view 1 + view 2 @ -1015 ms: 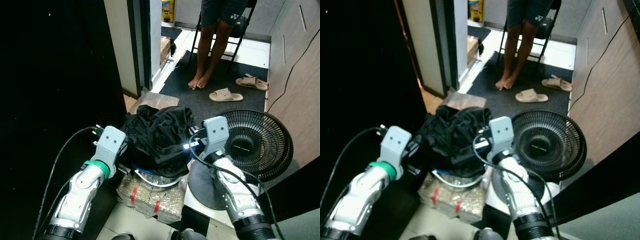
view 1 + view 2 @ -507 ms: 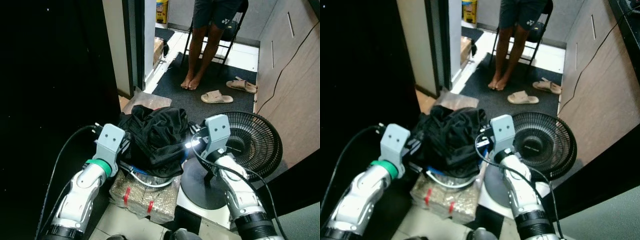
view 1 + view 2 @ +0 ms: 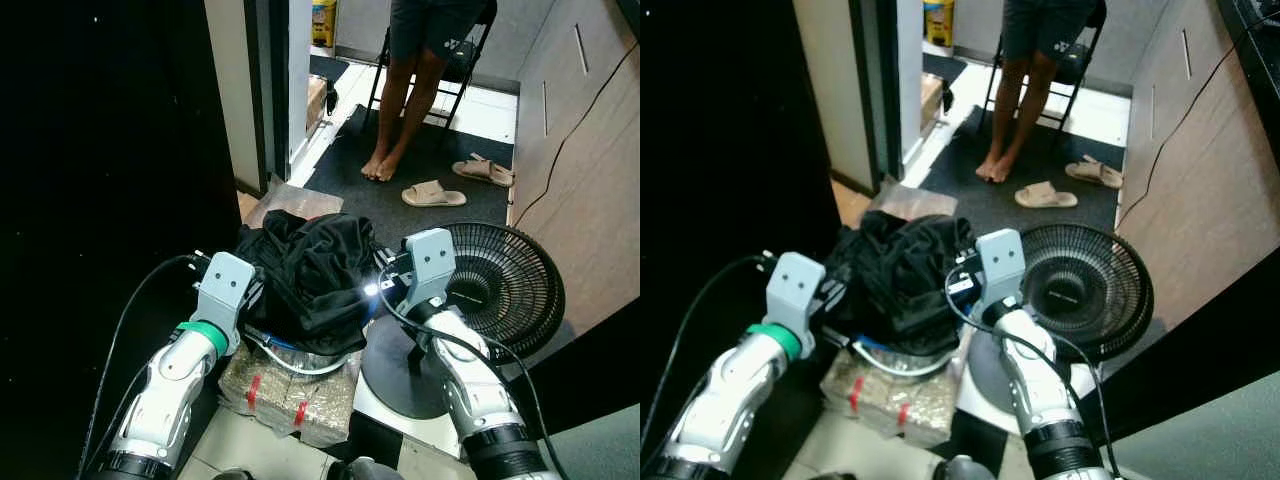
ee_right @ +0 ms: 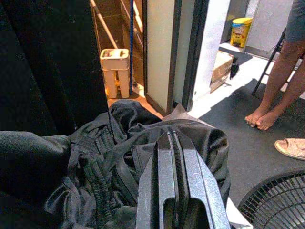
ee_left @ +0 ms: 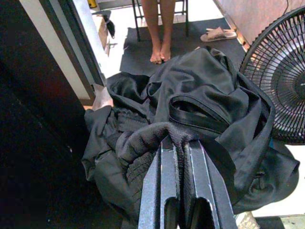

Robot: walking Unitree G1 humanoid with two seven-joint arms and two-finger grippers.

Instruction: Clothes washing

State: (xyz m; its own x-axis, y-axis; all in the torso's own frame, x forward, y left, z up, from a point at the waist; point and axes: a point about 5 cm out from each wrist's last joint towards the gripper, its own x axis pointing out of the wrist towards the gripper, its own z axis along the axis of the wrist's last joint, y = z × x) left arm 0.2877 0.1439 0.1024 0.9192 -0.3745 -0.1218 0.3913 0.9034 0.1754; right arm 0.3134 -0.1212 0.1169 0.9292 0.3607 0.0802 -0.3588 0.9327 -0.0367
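A heap of black clothes (image 3: 315,265) lies in a basin with a blue and white rim (image 3: 300,364). My left gripper (image 3: 250,300) is at the heap's left side, and in the left wrist view it (image 5: 180,140) is shut on a fold of knitted black fabric (image 5: 143,138). My right gripper (image 3: 371,291) is at the heap's right edge. In the right wrist view its fingers (image 4: 171,134) are pressed together with the tips in the black clothes (image 4: 114,143).
The basin rests on a wrapped bundle with red ties (image 3: 290,392). A black floor fan (image 3: 500,285) stands close on the right. A person's bare legs (image 3: 395,110) stand by a chair ahead, with sandals (image 3: 433,193) on the dark mat. A dark panel (image 3: 100,150) is on the left.
The camera has shifted, so the whole scene sits a little differently in the picture. Both grippers keep the same hold at the sides of the black heap.
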